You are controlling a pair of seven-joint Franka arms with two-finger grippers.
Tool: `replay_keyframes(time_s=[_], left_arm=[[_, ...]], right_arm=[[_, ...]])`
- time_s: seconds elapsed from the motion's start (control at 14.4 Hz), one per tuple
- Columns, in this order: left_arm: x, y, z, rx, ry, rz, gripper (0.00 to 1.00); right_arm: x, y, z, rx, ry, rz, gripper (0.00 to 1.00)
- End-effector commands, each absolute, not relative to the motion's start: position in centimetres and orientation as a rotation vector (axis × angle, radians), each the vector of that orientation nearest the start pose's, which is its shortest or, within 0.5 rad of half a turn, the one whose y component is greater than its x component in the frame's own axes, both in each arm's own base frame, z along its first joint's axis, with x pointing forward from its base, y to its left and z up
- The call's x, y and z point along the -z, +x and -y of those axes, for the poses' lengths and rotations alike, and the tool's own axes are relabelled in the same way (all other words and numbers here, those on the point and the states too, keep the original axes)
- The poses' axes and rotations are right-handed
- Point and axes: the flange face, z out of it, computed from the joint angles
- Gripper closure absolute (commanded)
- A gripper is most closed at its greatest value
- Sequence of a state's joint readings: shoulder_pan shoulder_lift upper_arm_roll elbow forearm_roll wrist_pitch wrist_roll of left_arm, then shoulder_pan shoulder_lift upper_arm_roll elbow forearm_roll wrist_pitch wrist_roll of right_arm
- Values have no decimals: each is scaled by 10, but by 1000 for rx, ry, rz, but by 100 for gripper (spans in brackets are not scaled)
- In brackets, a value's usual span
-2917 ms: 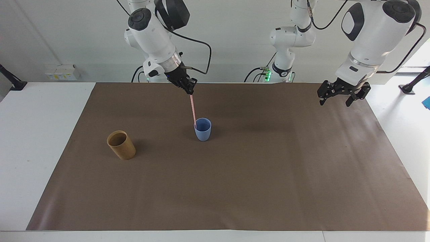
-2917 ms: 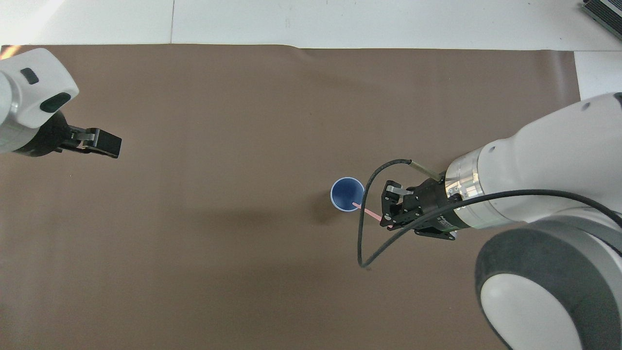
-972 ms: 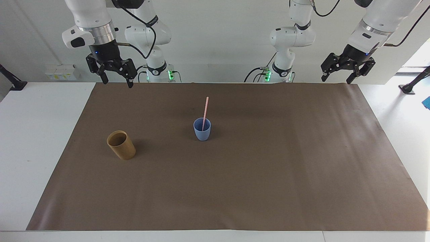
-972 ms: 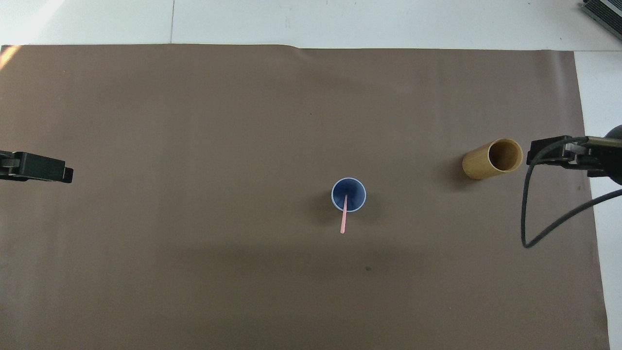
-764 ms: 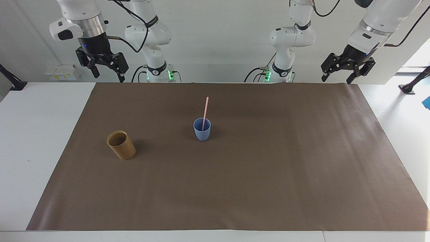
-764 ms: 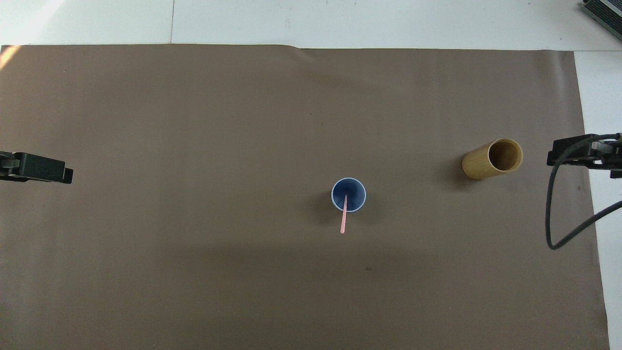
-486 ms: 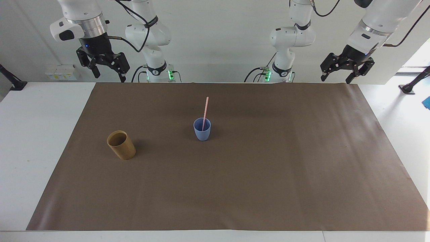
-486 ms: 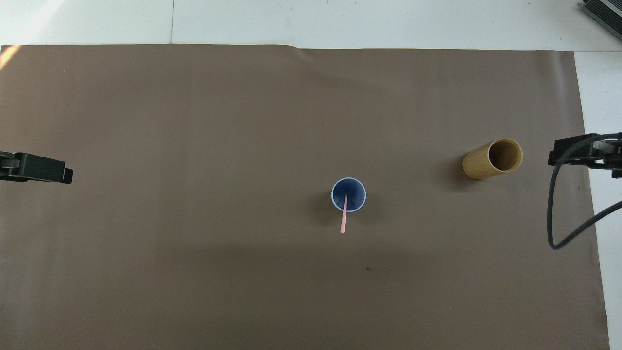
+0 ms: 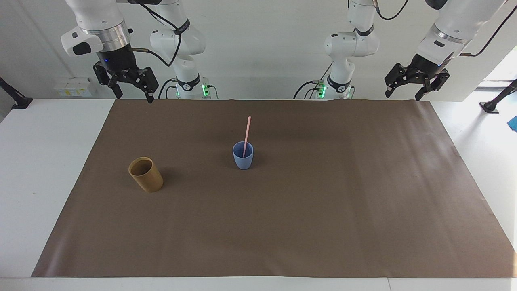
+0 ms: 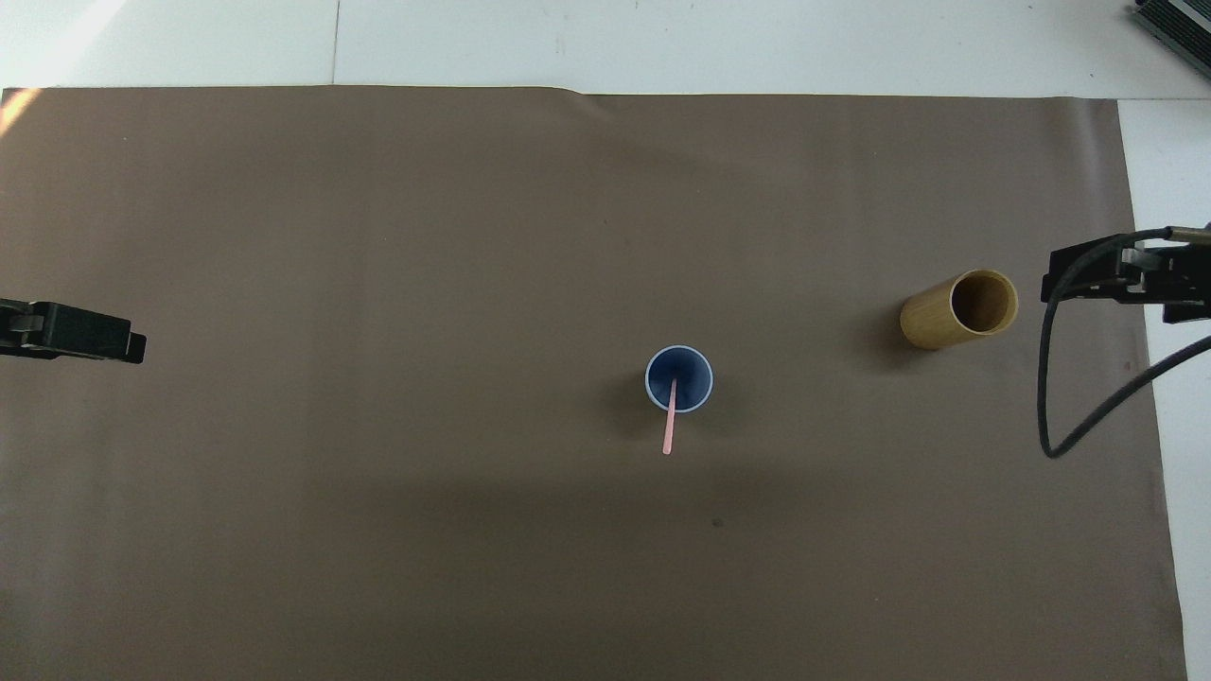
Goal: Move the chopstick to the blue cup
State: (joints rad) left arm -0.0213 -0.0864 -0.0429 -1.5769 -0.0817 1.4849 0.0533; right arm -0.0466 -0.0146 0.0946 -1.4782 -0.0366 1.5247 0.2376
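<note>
The pale pink chopstick [image 9: 246,133] [image 10: 670,421] stands in the light blue cup [image 9: 243,161] [image 10: 693,364] near the middle of the brown mat, its upper end leaning toward the robots. My right gripper [image 9: 134,93] [image 10: 1088,274] hangs open and empty, high over the mat's side edge at the right arm's end. High over the mat's side edge at the left arm's end, my left gripper [image 9: 402,94] [image 10: 118,340] is likewise open and holds nothing. Neither touches the cup or the chopstick.
A tan-brown cylindrical cup [image 9: 146,174] [image 10: 956,310] stands empty toward the right arm's end, slightly farther from the robots than the blue cup. The brown mat [image 9: 323,210] covers most of the white table. A black cable [image 10: 1069,416] hangs from the right arm.
The right gripper has let go of the chopstick, which now leans in the blue cup. Both arms drew outward and up to the mat's side edges; in the last half second the right gripper shifted slightly.
</note>
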Motion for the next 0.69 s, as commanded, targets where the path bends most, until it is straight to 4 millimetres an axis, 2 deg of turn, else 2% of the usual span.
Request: replay_keyframes(time_s=[0.0, 0.21, 0.42, 0.62], left_arm=[[-662, 511, 37, -27, -3226, -192, 0], [-662, 511, 39, -27, -3224, -197, 0], [-660, 508, 38, -61, -3226, -186, 0], [-659, 506, 44, -76, -3170, -228, 0]], right_arm=[[-676, 547, -13, 81, -3143, -274, 0], [-681, 540, -18, 83, -3108, -262, 0], [-680, 533, -29, 61, -3087, -235, 0], [-673, 526, -29, 35, -3090, -234, 0]])
